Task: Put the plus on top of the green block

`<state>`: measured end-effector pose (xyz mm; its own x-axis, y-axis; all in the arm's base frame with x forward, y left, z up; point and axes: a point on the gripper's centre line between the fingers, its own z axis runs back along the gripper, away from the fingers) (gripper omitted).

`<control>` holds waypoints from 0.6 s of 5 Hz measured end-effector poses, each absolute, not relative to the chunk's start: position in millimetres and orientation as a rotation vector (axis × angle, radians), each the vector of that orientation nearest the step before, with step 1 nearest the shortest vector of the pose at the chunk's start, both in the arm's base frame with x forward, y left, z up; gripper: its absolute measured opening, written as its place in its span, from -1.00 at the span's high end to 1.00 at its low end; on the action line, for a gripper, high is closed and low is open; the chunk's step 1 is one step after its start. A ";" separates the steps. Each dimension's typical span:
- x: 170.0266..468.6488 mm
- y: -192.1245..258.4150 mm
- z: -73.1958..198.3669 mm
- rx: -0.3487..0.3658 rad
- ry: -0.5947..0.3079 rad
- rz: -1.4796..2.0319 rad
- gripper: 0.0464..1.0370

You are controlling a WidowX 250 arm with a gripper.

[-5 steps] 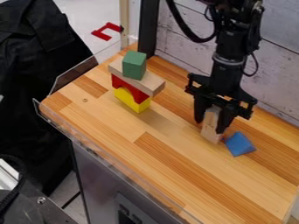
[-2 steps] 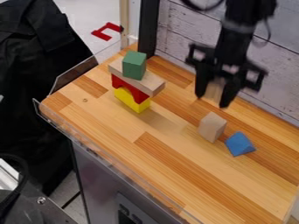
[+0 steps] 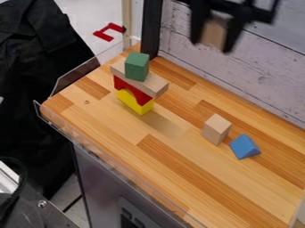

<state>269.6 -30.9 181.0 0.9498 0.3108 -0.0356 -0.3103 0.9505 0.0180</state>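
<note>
Wooden piece [image 3: 214, 34] held aloft, far right

Gripper [image 3: 211, 46] found closed about the piece, above the counter's [image 3: 179, 169] far edge; whether it is the plus cannot be told. Green block [image 3: 137, 67], far left, tops a plank [image 3: 156, 86] over red [image 3: 132, 90] and yellow [image 3: 136, 103] blocks. Plain block [image 3: 216, 129] and blue prism [image 3: 245, 146] stand right.

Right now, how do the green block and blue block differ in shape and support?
Shape: green block is box-like; blue block is a wedge with triangular ends.
Support: green block sits on the plank topping the stack; blue block lies on the counter, beside a wooden block.
Shared: each is one plain colour, with nothing on top.
</note>
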 end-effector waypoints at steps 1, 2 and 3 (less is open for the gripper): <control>257.1 12.0 181.0 0.016 0.052 0.461 0.12; 248.7 38.1 171.4 0.016 0.082 0.501 0.12; 252.7 52.8 158.5 -0.001 0.105 0.494 0.12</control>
